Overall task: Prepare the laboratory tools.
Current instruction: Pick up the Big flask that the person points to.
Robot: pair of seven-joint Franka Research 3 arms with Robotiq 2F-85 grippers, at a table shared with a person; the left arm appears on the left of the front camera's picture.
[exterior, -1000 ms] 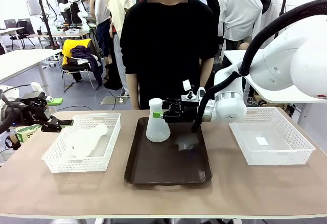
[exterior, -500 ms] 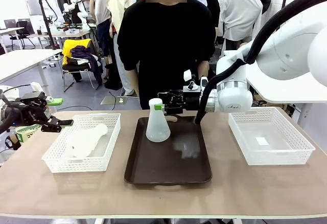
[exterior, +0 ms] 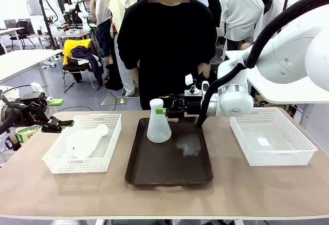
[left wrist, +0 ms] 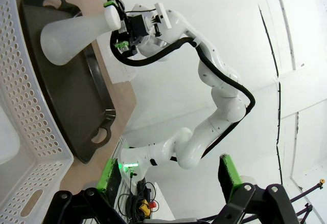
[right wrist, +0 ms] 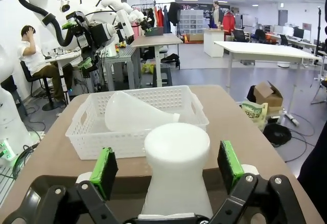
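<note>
One frosted-white flask (exterior: 158,130) stands upright on the dark brown tray (exterior: 154,168). My right gripper (exterior: 160,111) is level with its capped neck and open. In the right wrist view the cap (right wrist: 176,147) sits between the green pads (right wrist: 104,173), with a gap on each side. A second flask (exterior: 86,141) lies on its side in the white mesh basket (exterior: 61,166) on the left. Past the table's left end, my left gripper (exterior: 57,114) hangs open with nothing in it. Its wrist view looks over the basket (left wrist: 30,106) at the upright flask (left wrist: 71,32).
An empty white mesh basket (exterior: 272,158) stands at the right of the table. A person in black (exterior: 164,45) stands at the far edge behind the tray. Bare tabletop runs along the near edge.
The right arm's wrist has risen a little and shifted right, while its gripper has stayed at the flask's neck. The flasks and the left arm have not moved.
</note>
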